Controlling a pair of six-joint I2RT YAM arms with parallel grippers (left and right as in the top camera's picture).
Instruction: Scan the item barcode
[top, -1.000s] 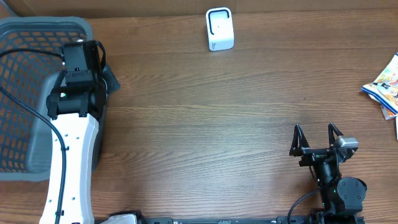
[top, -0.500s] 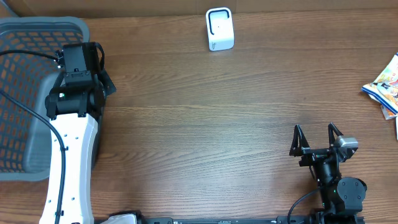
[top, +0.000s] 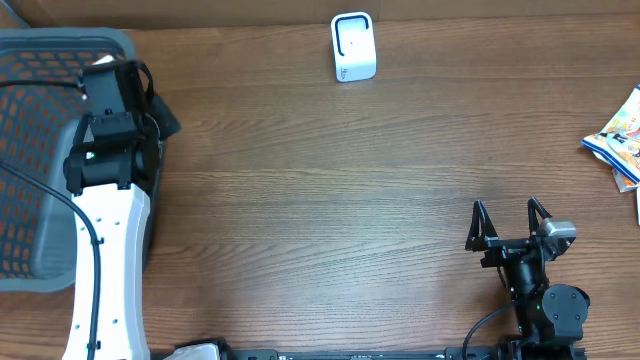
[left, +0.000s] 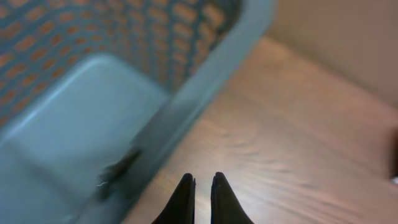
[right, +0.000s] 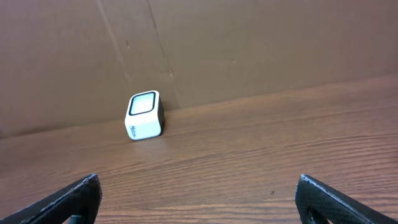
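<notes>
Shifted left and a little farther back from where it stood a second ago, the left arm (top: 108, 200) now holds its black wrist over the right rim of the grey mesh basket (top: 60, 40) at the left end of the wooden desk (top: 330, 200). The basket has also shifted left, but nothing else on the desk has moved in that time. The basket's latticed walls fill the left edge of the overhead view, and the arm's white link runs from the near edge up along the basket's right side. Seen from the left wrist, the arm's jaws are pressed together with nothing between them, and their dark tips point at bare wood just beside the basket's outer wall. That view is blurred, so what lies inside the basket cannot be told.

At the far middle of the desk stands the white scanner (top: 353, 46), upright, its dark-framed window facing up and forward, close to the brown cardboard backdrop. It is well apart from both arms.

At the near right the right arm (top: 540, 295) rests low, its jaws spread wide and empty, pointing toward the far side with the scanner in their line of sight.

Colourful flat packets (top: 618, 135) lie at the right edge, partly cut off by the frame, far from either arm.
</notes>
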